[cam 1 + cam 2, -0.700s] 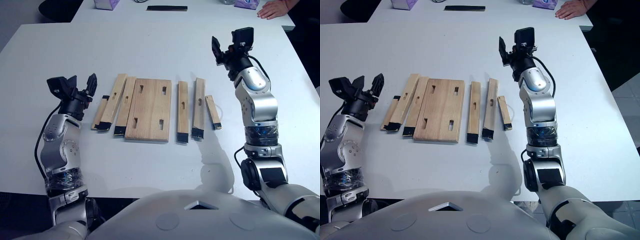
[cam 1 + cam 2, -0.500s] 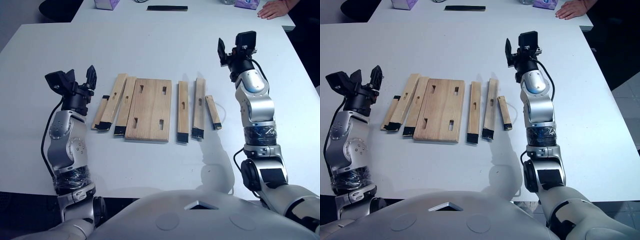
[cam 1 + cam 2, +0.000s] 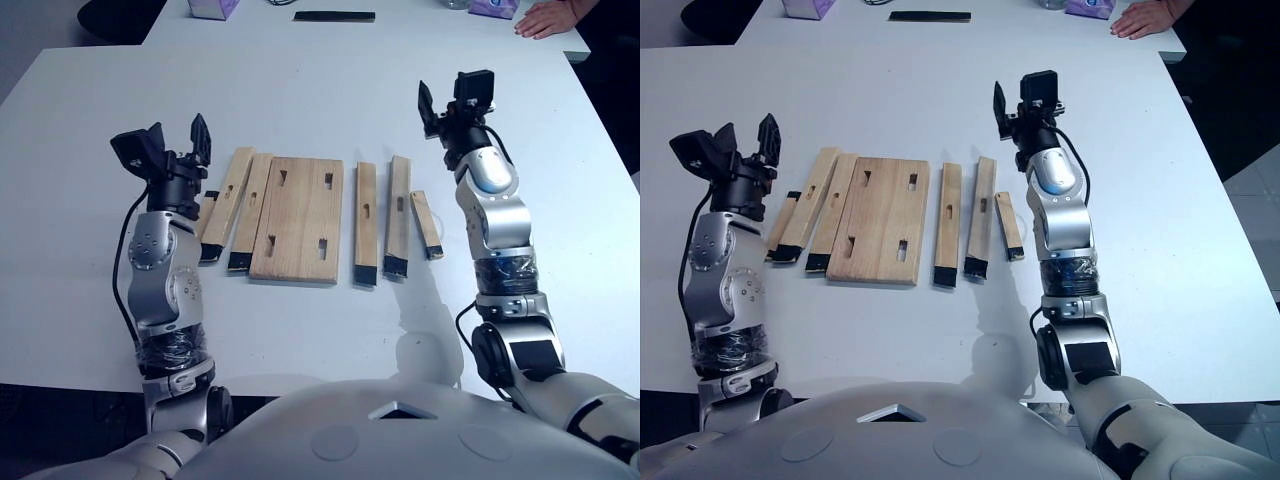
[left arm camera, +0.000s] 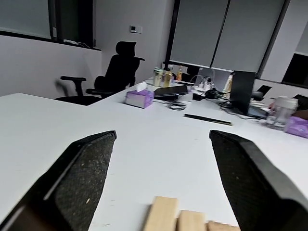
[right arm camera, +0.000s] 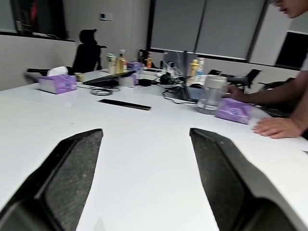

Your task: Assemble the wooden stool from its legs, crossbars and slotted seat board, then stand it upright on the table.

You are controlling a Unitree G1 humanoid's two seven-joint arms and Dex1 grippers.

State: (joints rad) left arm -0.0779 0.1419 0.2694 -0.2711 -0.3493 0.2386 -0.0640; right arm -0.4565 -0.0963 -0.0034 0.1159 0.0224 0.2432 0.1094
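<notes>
left pincer [image 3: 171,148] raised and spread, holding nothing, right pincer [image 3: 447,93] likewise, seat board [image 3: 298,218] flat between legs [image 3: 366,224]

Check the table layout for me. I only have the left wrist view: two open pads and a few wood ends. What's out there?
Observer: A seat board lies flat mid-table with four slots facing up and nothing fitted into it.
Operator: Legs?
Observer: Two legs lie flat left of the board and two more legs right of it, black ends toward the robot.
Operator: Crossbars?
Observer: One short bar is at the row's far right, and a second short bar is at its far left, beside the left arm.
Operator: Right gripper?
Observer: The right gripper is open and empty, held up past the far ends of the right-hand legs.
</notes>
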